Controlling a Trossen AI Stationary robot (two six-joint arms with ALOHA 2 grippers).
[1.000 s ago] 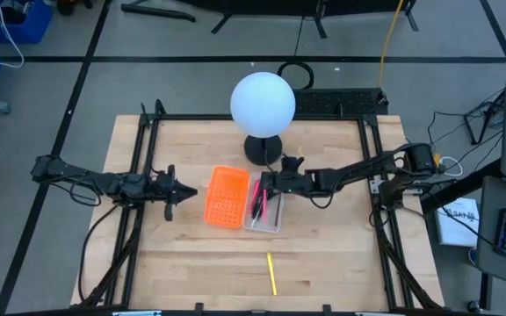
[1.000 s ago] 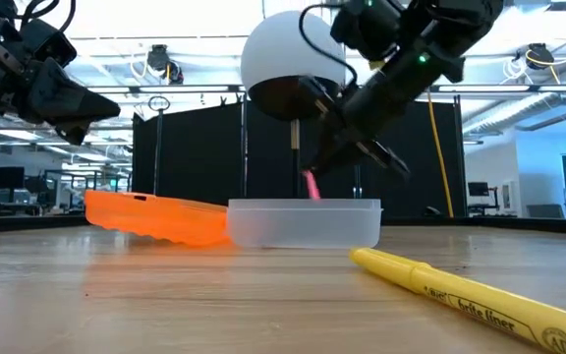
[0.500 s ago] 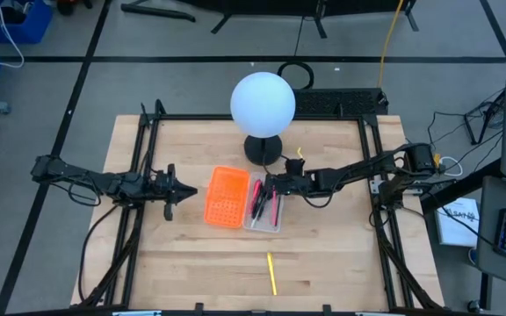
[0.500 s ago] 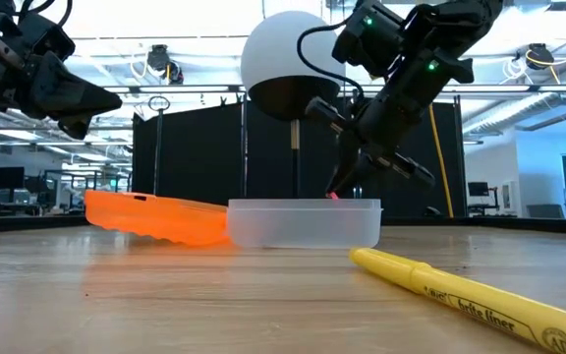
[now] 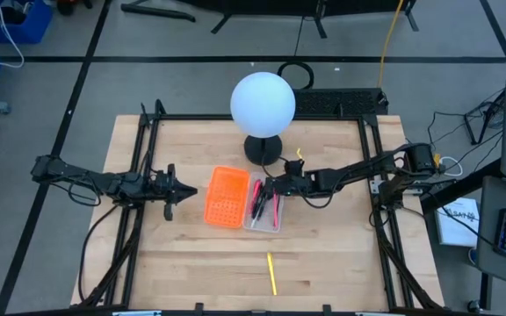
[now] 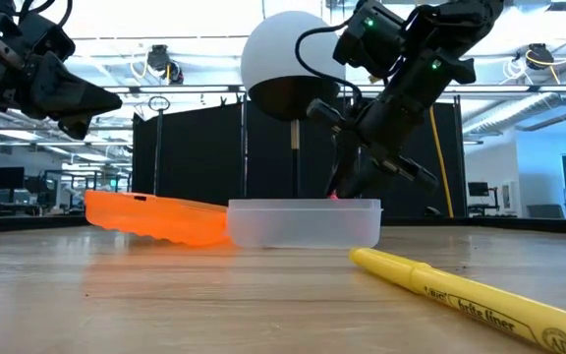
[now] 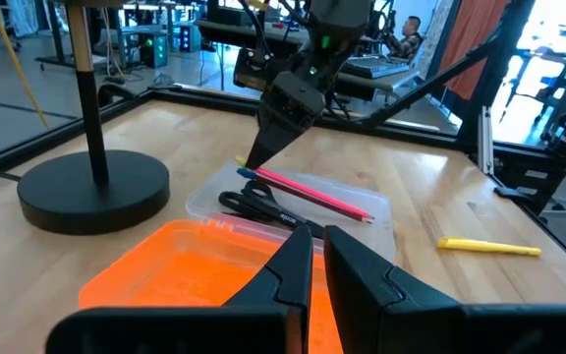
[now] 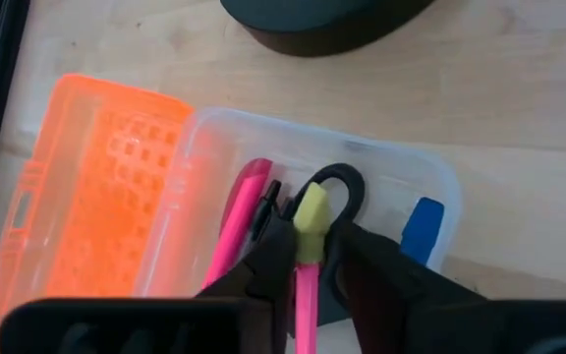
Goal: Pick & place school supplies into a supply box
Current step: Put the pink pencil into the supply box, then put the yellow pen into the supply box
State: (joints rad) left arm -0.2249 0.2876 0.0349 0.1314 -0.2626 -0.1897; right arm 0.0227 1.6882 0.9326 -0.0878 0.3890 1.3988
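Note:
The supply box [image 5: 267,220], a clear shallow tray, sits at the table's middle beside the orange perforated panel [image 5: 224,197]. In it lie black-handled scissors [image 7: 263,208], a pink marker [image 8: 234,231], a black pen [image 8: 263,202] and a pink-red pencil [image 7: 312,195]. My right gripper [image 5: 269,187] hangs low over the box's far end [image 6: 340,192], opening around that pencil. A yellow pen [image 5: 271,274] lies flat on the table nearer the front edge. My left gripper [image 5: 185,189] waits shut, above the table, left of the panel. My right gripper is letting go of the pink-red pencil between its two fingers, just behind the pale yellow eraser end [image 8: 311,211]. The fingers [image 7: 263,147] slant down from the table's right and far side. The pencil slopes away from them, and its pointed end [image 7: 367,214] is down in the box.
A lamp with a white globe [image 5: 263,104] and a round black base [image 5: 263,149] stands just beyond the box, close to my right arm. A black frame [image 5: 148,118] runs around the table's edges. Bare wood lies toward the near edge on both sides of the yellow pen.
My right gripper has come down toward the box, and is now opening around the pink-red pencil. The pencil's lower end, which hung above the rim a second ago, has sunk inside the box. In the last half second it has hardly moved.

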